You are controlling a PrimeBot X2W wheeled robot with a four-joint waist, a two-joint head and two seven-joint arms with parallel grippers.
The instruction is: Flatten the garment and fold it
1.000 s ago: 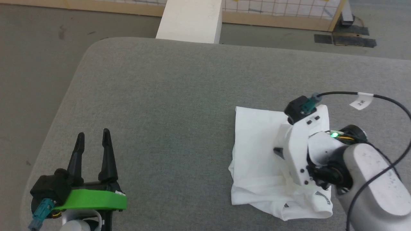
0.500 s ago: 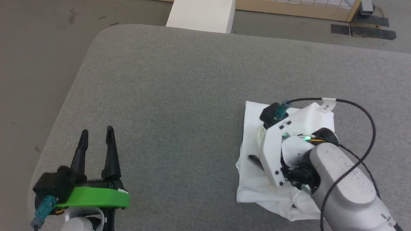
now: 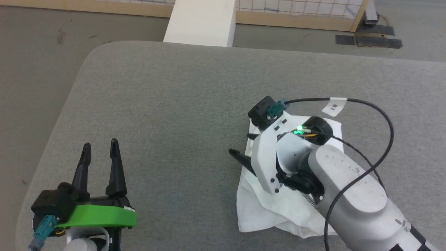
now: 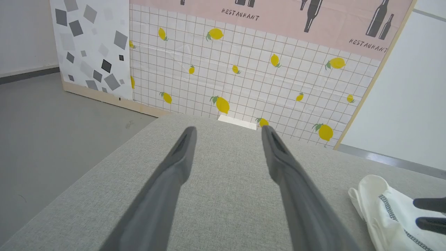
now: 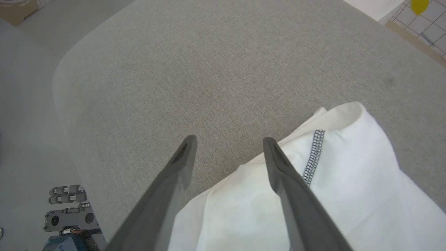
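beneath the right hand (image 5: 229, 139), white garment (image 5: 348, 181) edge, fingers (image 5: 285, 181) spread, ungripped

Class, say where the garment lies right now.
In the head view the garment lies bunched on the grey table's right side, beneath the right gripper and well apart from the left gripper.

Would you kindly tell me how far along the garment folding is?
Done: the garment lies in a compact folded bundle on the grey surface, edges rumpled. In hand: nothing; the right gripper is open over its seamed edge, the left gripper open over bare surface. Left: probably smoothing and squaring the folds.
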